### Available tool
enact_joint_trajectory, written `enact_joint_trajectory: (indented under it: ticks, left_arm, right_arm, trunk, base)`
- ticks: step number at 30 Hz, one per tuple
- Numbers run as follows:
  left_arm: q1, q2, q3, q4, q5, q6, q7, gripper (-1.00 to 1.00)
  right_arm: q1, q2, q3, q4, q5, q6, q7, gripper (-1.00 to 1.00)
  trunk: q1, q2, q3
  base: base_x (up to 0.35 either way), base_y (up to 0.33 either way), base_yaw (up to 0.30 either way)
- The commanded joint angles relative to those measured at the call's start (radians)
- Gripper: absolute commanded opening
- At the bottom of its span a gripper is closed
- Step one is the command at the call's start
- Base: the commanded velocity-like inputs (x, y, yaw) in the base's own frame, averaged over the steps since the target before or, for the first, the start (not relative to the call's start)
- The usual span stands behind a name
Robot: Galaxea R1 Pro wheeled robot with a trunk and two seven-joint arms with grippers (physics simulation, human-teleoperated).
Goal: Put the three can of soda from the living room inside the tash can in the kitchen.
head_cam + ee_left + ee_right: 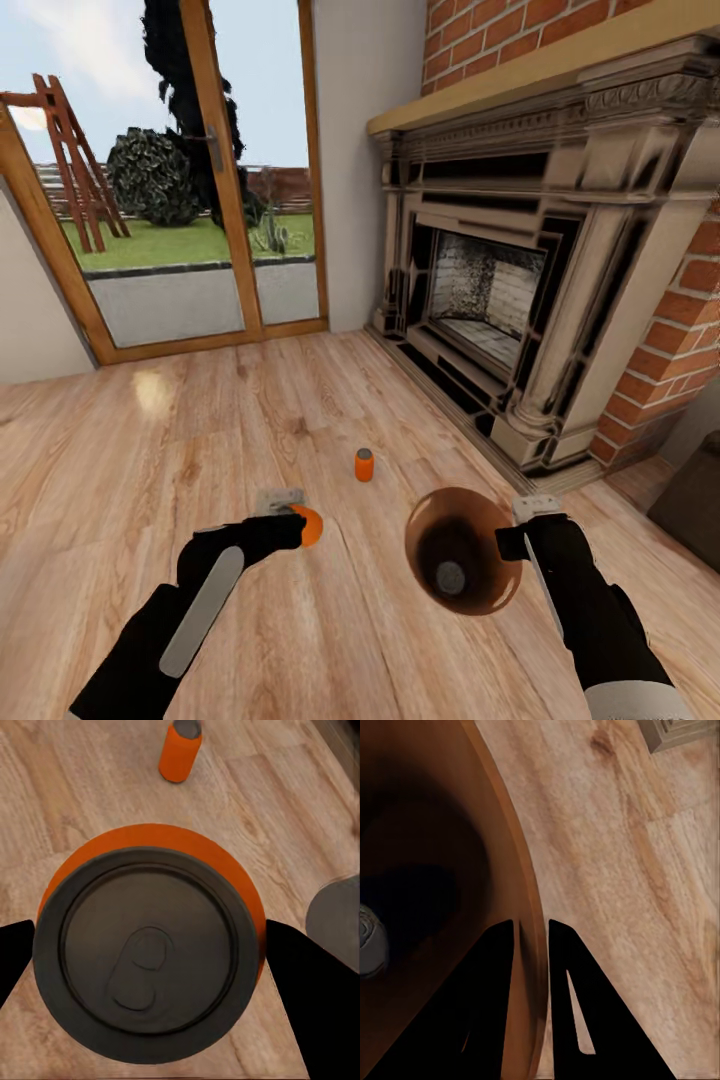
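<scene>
My left gripper is shut on an orange can of soda, held just above the wood floor; in the left wrist view its grey top sits between the two black fingers. A second can of soda stands upright on the floor just beyond. My right gripper is shut on the rim of the tash can, one finger inside and one outside. A third can's grey top shows at the bottom of the bin's orange-brown inside.
A brick-and-stone fireplace stands ahead on the right, its hearth edge near the bin. Glass doors to a garden fill the back left. A dark object sits at the right edge. Wood floor spreads to the left.
</scene>
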Motion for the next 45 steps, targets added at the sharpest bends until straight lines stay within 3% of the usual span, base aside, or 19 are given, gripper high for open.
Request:
enact_joint_trajectory:
  ticks: [1,4,9,12,18,24,30,32,45]
  left_arm:
    - [0.001,0.000,0.005,-0.021,0.001,0.024,0.004,-1.00]
    - [0.003,-0.001,0.018,-0.082,0.003,0.108,0.011,-1.00]
    - [0.004,-0.008,0.022,-0.108,0.005,0.194,0.012,-1.00]
    - [0.004,-0.027,0.021,-0.114,0.015,0.219,0.010,-1.00]
    - [0.004,-0.050,0.014,-0.117,0.089,0.219,0.009,-1.00]
    - [0.002,-0.055,0.010,-0.118,0.119,0.219,0.010,-1.00]
    - [0.000,-0.050,0.001,-0.118,0.223,0.219,0.011,-1.00]
    - [-0.002,-0.047,0.000,-0.118,0.240,0.219,0.011,-1.00]
    - [-0.005,-0.044,0.000,-0.118,0.260,0.219,0.011,-1.00]
  right_arm:
    - [-0.002,0.003,0.001,0.007,-0.019,0.001,-0.003,-1.00]
    - [-0.017,0.019,0.003,0.059,-0.019,0.001,-0.045,-1.00]
    - [-0.045,0.029,0.004,0.126,-0.020,0.001,-0.073,-1.00]
    - [-0.054,0.035,0.005,0.154,-0.020,0.001,-0.082,-1.00]
    - [-0.071,0.041,0.006,0.209,-0.017,-0.011,-0.108,-1.00]
    - [-0.078,0.051,0.006,0.242,-0.019,-0.054,-0.165,-1.00]
    - [-0.087,0.067,0.006,0.284,-0.019,-0.067,-0.209,-1.00]
    - [-0.091,0.068,0.005,0.294,-0.018,-0.069,-0.215,-1.00]
    - [-0.116,0.062,0.002,0.374,-0.017,-0.105,-0.258,-1.00]
  trunk:
    - [0.000,0.000,0.004]
    - [-0.002,0.001,0.016]
    - [-0.004,0.002,0.035]
    - [-0.005,0.003,0.047]
    - [-0.025,0.038,0.066]
    - [-0.048,0.080,0.085]
    - [-0.071,0.122,0.104]
    - [-0.079,0.136,0.110]
    - [-0.129,0.227,0.151]
  base:
    - [0.000,0.000,0.000]
    - [0.000,0.000,0.000]
    - [0.000,0.000,0.000]
    - [0.000,0.000,0.000]
    - [0.000,0.000,0.000]
    - [0.000,0.000,0.000]
    - [0.000,0.000,0.000]
    - [0.000,0.000,0.000]
    - [0.000,0.000,0.000]
